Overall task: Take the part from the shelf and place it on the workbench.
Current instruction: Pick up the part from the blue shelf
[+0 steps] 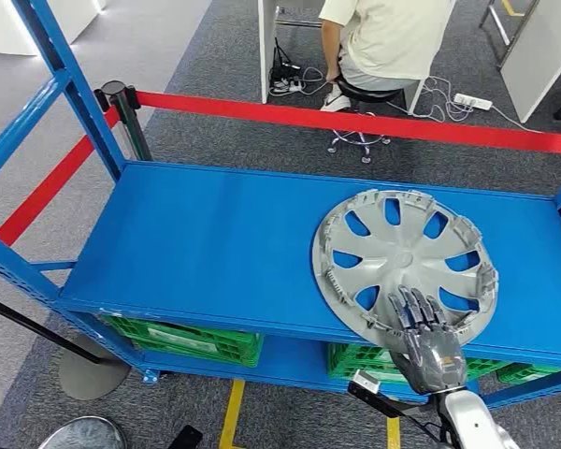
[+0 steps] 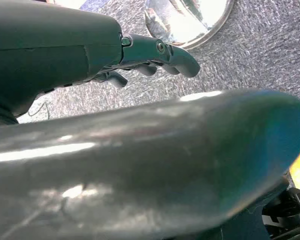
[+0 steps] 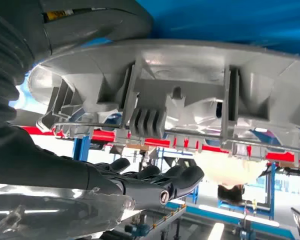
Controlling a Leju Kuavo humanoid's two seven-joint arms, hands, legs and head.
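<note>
Hubcap (image 1: 405,265) on blue shelf (image 1: 214,243); our right hand (image 1: 423,332) covers its near rim, fingers spread, grip unclear.

A blue painted metal shelf (image 1: 193,243) with blue uprights stands on grey carpeted floor (image 1: 193,131). On its flat top deck, toward the right end, lies a round silver-grey plastic wheel cover (image 1: 403,265) with spoke-shaped openings, inner side up, its near rim at the deck's front edge. On the lower deck sit green slatted plastic crates (image 1: 186,341), one at the left and others under the wheel cover.
</note>
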